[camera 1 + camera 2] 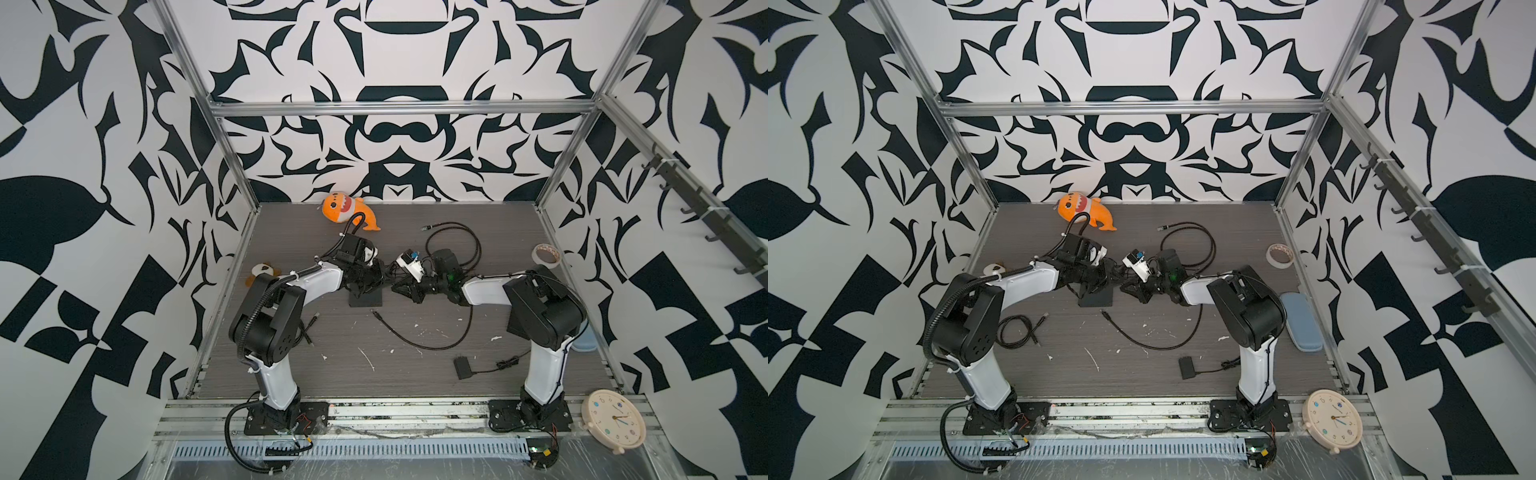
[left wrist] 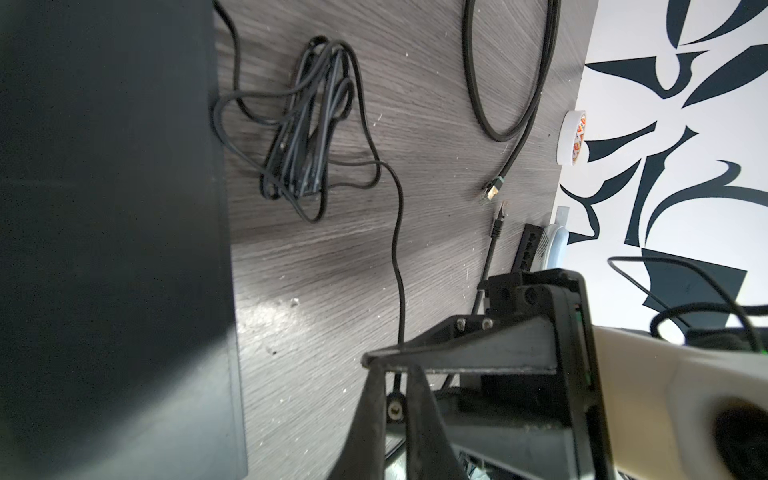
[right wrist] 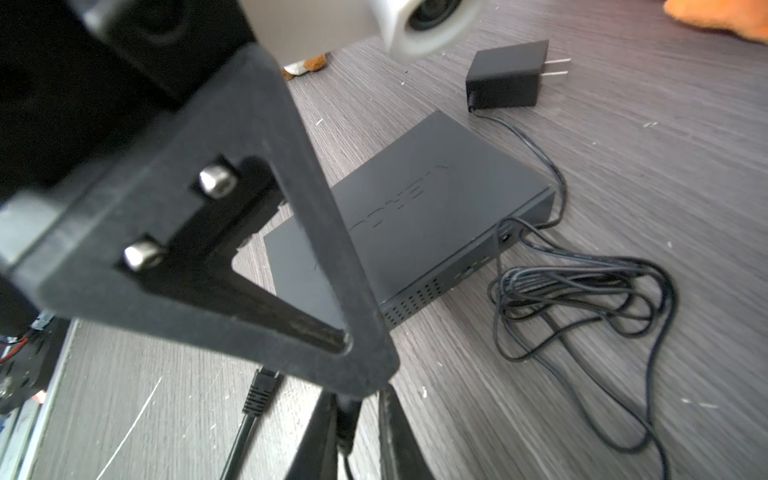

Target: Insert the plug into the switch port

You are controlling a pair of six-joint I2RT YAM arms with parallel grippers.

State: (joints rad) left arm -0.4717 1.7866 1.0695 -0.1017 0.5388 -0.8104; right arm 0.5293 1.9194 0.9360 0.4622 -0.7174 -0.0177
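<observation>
With the left jaws together and the right jaws just apart about the plug [image 3: 347, 422], poised near the switch [image 3: 415, 216] on the worktop [image 3: 685, 187], a skewed pinch may tilt it and jam it at the port [image 3: 505, 239].

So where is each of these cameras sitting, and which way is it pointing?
Top views: twin cameras high over the front edge, looking down and back across the table; the left arm and right arm show whole in both.
Left wrist: rides the left arm, low beside the switch, facing the tape roll; shows the left gripper and the right gripper.
Right wrist: rides the right arm, looking down at the switch; shows both grippers.
Shared: both wrist views catch the switch and bundled cord.
</observation>
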